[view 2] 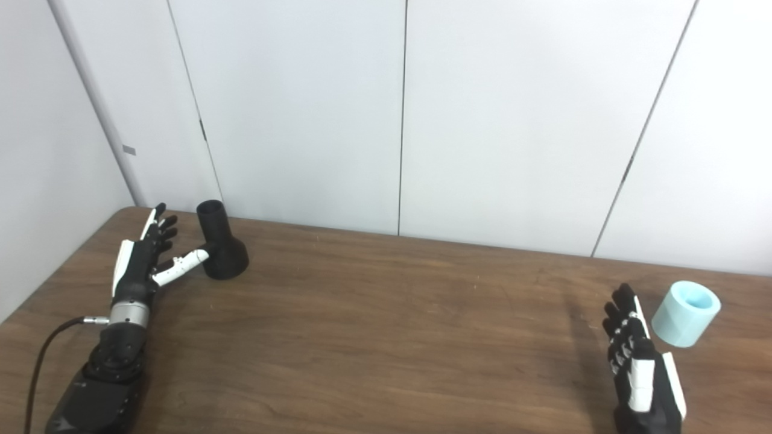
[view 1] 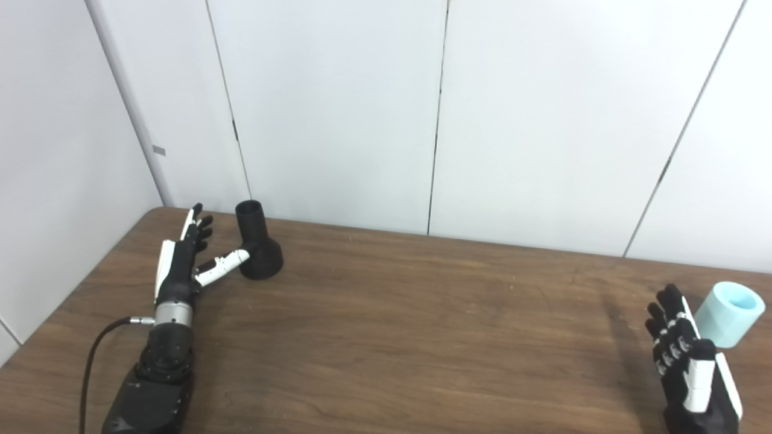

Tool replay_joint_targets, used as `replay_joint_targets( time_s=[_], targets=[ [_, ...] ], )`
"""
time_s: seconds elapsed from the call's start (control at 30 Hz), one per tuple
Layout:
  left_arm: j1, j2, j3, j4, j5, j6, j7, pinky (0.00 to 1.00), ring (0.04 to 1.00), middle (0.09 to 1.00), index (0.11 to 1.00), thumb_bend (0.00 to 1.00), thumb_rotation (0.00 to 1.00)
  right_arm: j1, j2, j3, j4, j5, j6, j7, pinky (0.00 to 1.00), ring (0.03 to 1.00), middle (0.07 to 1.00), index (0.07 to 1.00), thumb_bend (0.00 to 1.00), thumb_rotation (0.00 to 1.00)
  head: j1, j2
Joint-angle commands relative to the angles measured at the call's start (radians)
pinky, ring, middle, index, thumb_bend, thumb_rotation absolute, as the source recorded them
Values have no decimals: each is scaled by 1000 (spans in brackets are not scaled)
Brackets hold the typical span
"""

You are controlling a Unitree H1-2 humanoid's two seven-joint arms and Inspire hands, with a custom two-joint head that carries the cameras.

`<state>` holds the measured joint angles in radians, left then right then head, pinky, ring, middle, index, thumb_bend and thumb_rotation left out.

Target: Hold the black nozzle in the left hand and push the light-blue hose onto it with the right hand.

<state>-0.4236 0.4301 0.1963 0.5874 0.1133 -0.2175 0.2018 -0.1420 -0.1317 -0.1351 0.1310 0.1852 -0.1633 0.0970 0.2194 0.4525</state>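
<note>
While neither part is held, task sits at start | left hand (view 1: pixel 178 259) open, thumb touching black nozzle (view 1: pixel 258 242) | right hand (view 1: pixel 687 355) open, light-blue hose (view 1: pixel 728 313) just beyond it on bench (view 1: pixel 422 325) | left: 2 grasps, push-fit

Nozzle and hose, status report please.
Both hands open: left hand beside the standing nozzle, right hand beside the hose. Nothing between.

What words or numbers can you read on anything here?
None. The black nozzle, the light-blue hose, both hands and the table carry no readable writing. A small grey tag on the wall panel is too small to tell whether it bears any text.
</note>
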Motion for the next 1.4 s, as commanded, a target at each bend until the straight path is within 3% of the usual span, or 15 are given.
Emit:
replay_joint_targets(
  time_s=[0.0,0.5,0.83,1.03,1.2,1.27,1.37],
  targets=[
    [-66,32,-1,0,2,-52,2,866,895,914,946,951,394,89,31,11,72,-3,3,-3,1000,1000,1000,1000,695,1000,-2,2],
    [-119,26,-78,86,86,-33,35,787,892,908,940,976,409,90,33,11,62,-5,24,-4,1000,1000,1000,1000,690,1000,-8,8],
    [-144,28,-95,156,84,-45,30,824,882,906,940,960,392,94,36,10,51,-2,39,-4,1000,1000,1000,1000,689,1000,-10,13],
    [-142,26,-94,201,83,-65,41,759,869,897,930,948,373,94,36,10,51,0,43,-3,1000,1000,1000,1000,692,1000,-12,17],
    [-153,16,-80,241,74,-81,87,601,728,813,834,903,279,96,36,12,46,0,49,-2,1000,1000,1000,1000,694,1000,-12,19],
    [-164,6,-67,259,61,-85,108,483,602,728,755,873,170,97,35,12,44,0,51,-1,1000,1000,1000,1000,693,1000,-12,19],
    [-170,-7,-54,263,41,-77,116,405,526,653,693,849,135,99,35,12,39,0,54,-2,1000,1000,1000,1000,694,1000,-17,24]
  ],
)
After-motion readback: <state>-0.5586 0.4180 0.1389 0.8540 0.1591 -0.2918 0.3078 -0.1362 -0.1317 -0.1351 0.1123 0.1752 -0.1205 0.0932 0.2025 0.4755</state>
